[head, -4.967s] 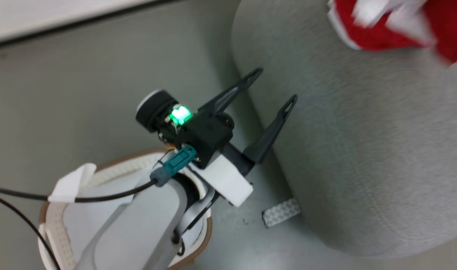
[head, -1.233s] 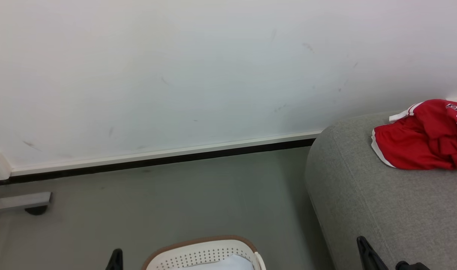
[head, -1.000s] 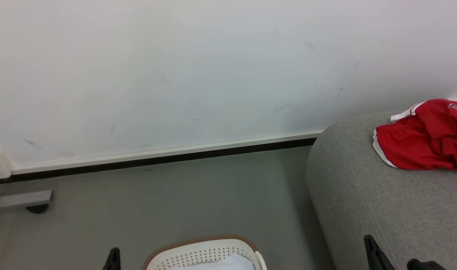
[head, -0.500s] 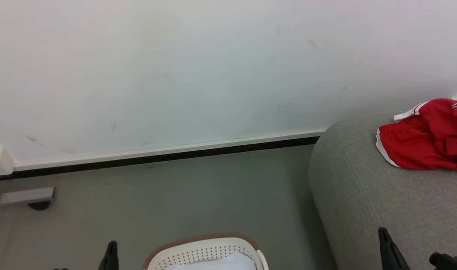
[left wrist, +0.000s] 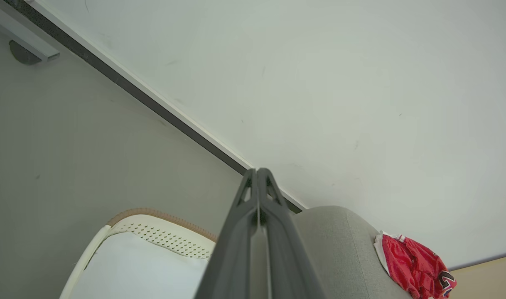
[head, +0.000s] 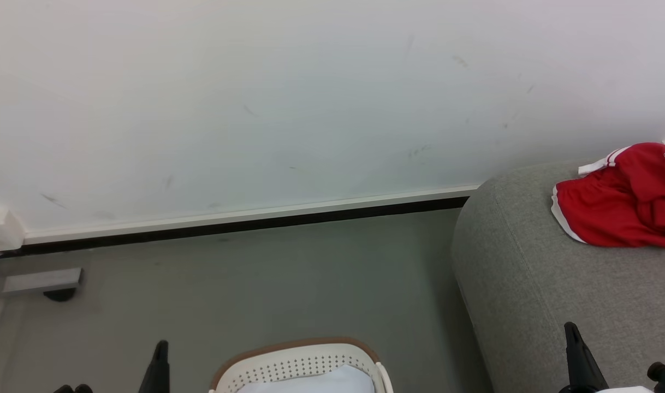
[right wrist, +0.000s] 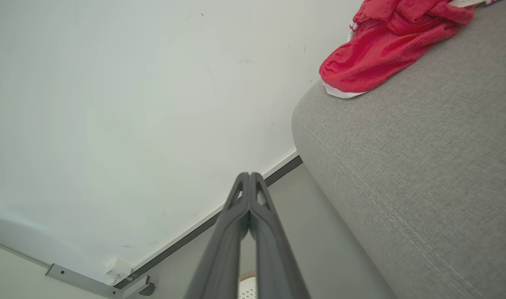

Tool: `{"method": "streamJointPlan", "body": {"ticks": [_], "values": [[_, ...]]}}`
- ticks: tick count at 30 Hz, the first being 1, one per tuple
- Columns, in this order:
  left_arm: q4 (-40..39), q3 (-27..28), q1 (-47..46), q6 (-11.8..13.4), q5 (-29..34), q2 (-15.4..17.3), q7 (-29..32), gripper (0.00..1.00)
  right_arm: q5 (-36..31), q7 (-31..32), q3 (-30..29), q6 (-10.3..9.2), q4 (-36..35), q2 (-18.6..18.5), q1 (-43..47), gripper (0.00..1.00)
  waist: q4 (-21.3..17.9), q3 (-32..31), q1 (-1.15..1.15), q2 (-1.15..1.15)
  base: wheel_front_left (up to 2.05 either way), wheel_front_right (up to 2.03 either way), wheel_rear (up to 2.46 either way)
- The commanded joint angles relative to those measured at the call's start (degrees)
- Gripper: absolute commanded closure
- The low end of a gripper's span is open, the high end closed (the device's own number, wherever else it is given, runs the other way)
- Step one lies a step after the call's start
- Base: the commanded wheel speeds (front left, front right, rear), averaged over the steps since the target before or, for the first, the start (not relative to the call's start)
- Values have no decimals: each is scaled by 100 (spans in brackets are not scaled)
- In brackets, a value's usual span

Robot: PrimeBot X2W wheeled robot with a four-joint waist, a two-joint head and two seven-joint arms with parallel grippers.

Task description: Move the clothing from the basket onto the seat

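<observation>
Both pressed together — left claw (left wrist: 257, 172), right claw (right wrist: 249, 175) | clothing (head: 616, 210) on seat (head: 551, 289) | basket (head: 297, 364) on floor (head: 256, 284) | white wall (head: 256, 109)

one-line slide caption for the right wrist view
Right gripper, shut and empty, points at the wall beside the grey seat, where the red clothing lies near the edge.

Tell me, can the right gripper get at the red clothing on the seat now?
Probably yes. Nothing stands between the right gripper and the clothing, which lies uncovered on top of the seat. The gripper is shut and seems higher than the seat top, so it must move over, come down and open first.
</observation>
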Motion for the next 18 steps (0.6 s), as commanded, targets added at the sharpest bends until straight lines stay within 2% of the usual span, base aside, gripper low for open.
{"method": "streamJointPlan", "body": {"ticks": [1, 18], "values": [[-34, 56, -152, -40, -209, 17, 33, 100, 214, 47, -53, -5, -105, -40, -137, 100, 5, 4, -1, 0, 0, 0, 0], [40, 215, -349, -180, -1307, -33, 343, 100, 1398, 341, -244, -6, -189, -52, -218, 100, 62, 52, -1, 0, 0, 0, 0]]}}
